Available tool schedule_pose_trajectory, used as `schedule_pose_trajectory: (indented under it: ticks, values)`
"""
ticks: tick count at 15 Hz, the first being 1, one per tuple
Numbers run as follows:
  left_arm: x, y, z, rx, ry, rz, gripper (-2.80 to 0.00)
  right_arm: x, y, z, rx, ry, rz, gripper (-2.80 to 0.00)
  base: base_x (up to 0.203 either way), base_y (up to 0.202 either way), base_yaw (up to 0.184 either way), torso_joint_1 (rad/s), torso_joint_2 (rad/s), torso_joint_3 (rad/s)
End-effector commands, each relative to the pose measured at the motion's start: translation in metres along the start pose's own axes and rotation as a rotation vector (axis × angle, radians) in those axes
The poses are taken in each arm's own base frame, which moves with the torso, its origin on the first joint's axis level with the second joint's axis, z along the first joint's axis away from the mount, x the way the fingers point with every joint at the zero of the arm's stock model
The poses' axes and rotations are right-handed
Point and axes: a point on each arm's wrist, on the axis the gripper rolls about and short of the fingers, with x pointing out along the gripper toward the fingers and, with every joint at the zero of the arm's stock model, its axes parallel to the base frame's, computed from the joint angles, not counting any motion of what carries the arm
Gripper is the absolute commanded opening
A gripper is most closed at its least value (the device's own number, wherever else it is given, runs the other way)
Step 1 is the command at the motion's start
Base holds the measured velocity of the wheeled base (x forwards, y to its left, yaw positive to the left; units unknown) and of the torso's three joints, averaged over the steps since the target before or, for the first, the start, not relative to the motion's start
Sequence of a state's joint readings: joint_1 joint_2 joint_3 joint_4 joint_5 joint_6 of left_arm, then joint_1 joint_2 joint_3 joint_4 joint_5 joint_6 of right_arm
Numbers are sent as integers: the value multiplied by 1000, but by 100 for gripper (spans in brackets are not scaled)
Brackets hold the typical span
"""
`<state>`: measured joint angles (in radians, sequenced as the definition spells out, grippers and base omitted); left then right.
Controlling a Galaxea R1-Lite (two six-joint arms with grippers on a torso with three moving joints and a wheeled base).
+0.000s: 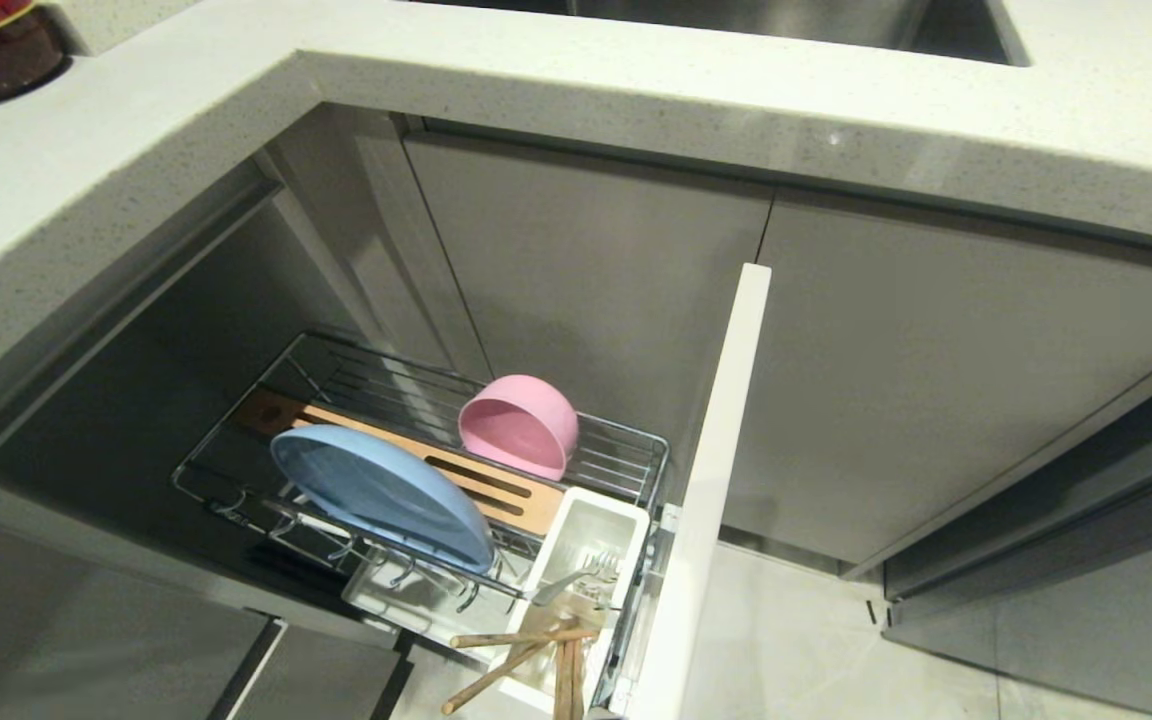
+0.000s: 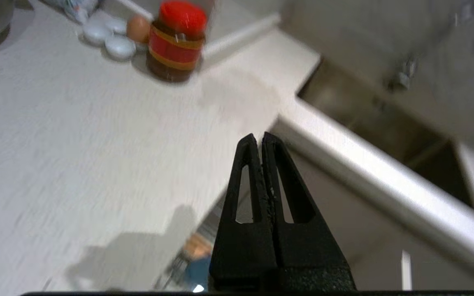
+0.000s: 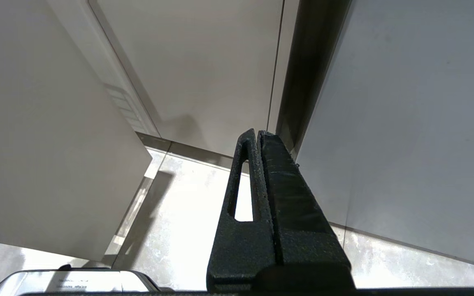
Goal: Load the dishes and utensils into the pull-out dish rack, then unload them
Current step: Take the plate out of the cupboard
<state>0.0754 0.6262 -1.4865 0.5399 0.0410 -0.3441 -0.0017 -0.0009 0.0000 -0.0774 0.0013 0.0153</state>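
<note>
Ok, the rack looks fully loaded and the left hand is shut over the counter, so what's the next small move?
Probably bring the left hand down toward the pink bowl to begin unloading. The blue plate stands in the prongs, the fork and chopsticks sit in the white utensil cup, and the left hand is empty, above the countertop.
</note>
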Motion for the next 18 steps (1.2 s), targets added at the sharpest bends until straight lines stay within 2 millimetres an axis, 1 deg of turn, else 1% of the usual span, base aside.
schedule_pose_trajectory:
  ticks: [1, 3, 4, 5, 7, 8, 10, 12, 14, 15, 17, 18]
  values:
    - [-68, 8, -29, 55, 13, -60, -280, 1, 0, -7, 0, 25, 0, -280, 0, 0, 0, 0, 0, 0]
    - [-78, 20, -66, 148, 122, -57, -280, 1, 0, -7, 0, 25, 0, -280, 0, 0, 0, 0, 0, 0]
    - [-75, 25, -81, 210, 174, -39, -280, 1, 0, -7, 0, 25, 0, -280, 0, 0, 0, 0, 0, 0]
    - [-73, 28, -89, 243, 201, -16, -280, 1, 0, -7, 0, 25, 0, -280, 0, 0, 0, 0, 0, 0]
    - [-68, 37, -90, 288, 189, -68, -280, 1, 0, -7, 0, 25, 0, -280, 0, 0, 0, 0, 0, 0]
    - [-66, 41, -99, 331, 185, -76, -280, 1, 0, -7, 0, 25, 0, -280, 0, 0, 0, 0, 0, 0]
    - [-64, 51, -121, 374, 183, -94, -280, 1, 0, -7, 0, 25, 0, -280, 0, 0, 0, 0, 0, 0]
    - [-71, 62, -146, 388, 183, -105, -280, 1, 0, -7, 0, 25, 0, -280, 0, 0, 0, 0, 0, 0]
    - [-78, 74, -178, 409, 203, -110, -280, 1, 0, -7, 0, 25, 0, -280, 0, 0, 0, 0, 0, 0]
    - [-75, 77, -190, 414, 223, -108, -280, 1, 0, -7, 0, 25, 0, -280, 0, 0, 0, 0, 0, 0]
    - [-62, 82, -209, 402, 247, -101, -280, 1, 0, -7, 0, 24, 0, -280, 0, 0, 0, 0, 0, 0]
    - [-55, 86, -223, 402, 262, -96, -280, 1, 0, -7, 0, 25, 0, -280, 0, 0, 0, 0, 0, 0]
